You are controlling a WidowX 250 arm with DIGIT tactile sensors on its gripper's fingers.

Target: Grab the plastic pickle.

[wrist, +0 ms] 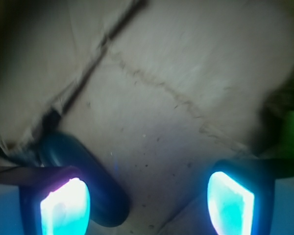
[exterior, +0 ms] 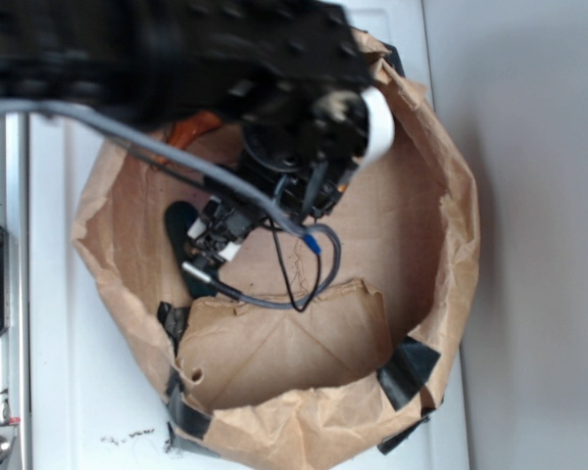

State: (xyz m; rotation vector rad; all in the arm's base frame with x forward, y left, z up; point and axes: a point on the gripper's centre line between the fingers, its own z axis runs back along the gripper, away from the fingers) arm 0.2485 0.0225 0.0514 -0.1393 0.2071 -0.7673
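Fingers: two glowing cyan-lit fingers of the black gripper stood spread apart, holding nothing, low over the floor of the crumpled brown paper bag.
Pickle: the smooth, glossy, dark green sausage-shaped plastic pickle lay on the bag floor near its left wall, slanting, with its lower end just beside the inner face of the left finger; in the exterior view much of its length showed beside the gripper.
Other things: a lime-green toy sat at the right edge of the wrist view, well apart from the pickle; an orange object peeked out at the bag's far wall.
Step in hand: lining up over the pickle, by my reading.
Doing it well: the pickle sat off-centre, so the gripper probably needed to shift toward the left wall until the fingers straddled its middle, across its narrow width, before squeezing; a smooth skin may slip if pinched near a rounded end.
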